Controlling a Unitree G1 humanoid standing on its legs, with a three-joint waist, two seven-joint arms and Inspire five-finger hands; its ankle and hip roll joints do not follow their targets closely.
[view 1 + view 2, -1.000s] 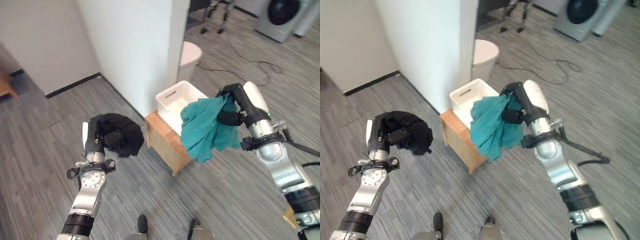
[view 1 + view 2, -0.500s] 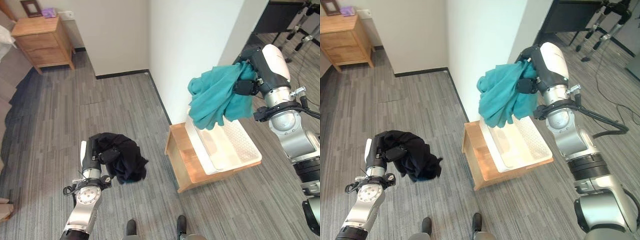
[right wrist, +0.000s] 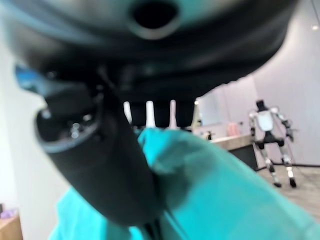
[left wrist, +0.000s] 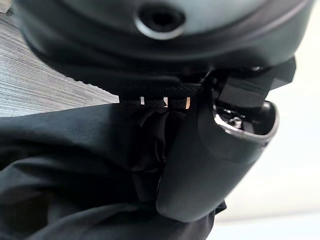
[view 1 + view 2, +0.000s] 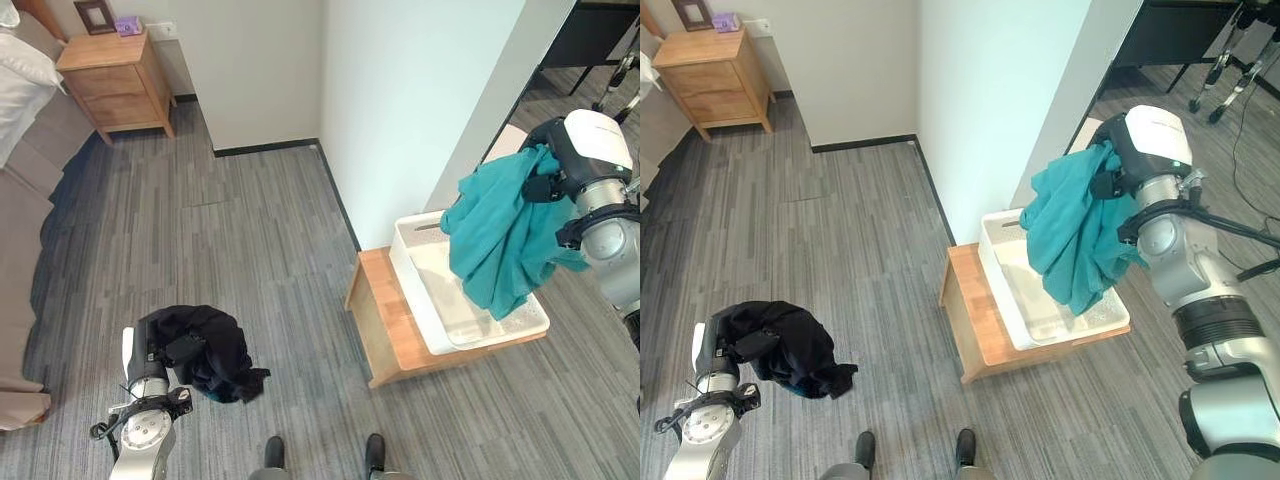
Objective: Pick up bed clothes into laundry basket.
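One teal cloth (image 5: 497, 240) in right hand (image 5: 548, 183), one black cloth (image 5: 205, 350) in left hand (image 5: 166, 352), one basket (image 5: 430, 318)

This is a bedroom in a home-like space, perhaps a mock-up used for testing. A bed (image 5: 25, 150) with a white pillow (image 5: 22, 62) runs along one side, and a wooden nightstand (image 5: 112, 73) with drawers stands against the white wall (image 5: 400, 100), a small picture frame (image 5: 99, 15) on top. Grey wood-look flooring (image 5: 250, 250) covers the room. A white laundry basket (image 5: 425, 315) sits on a low wooden stand (image 5: 385, 335). Through the doorway, another legged robot (image 5: 1230, 55) stands beyond.
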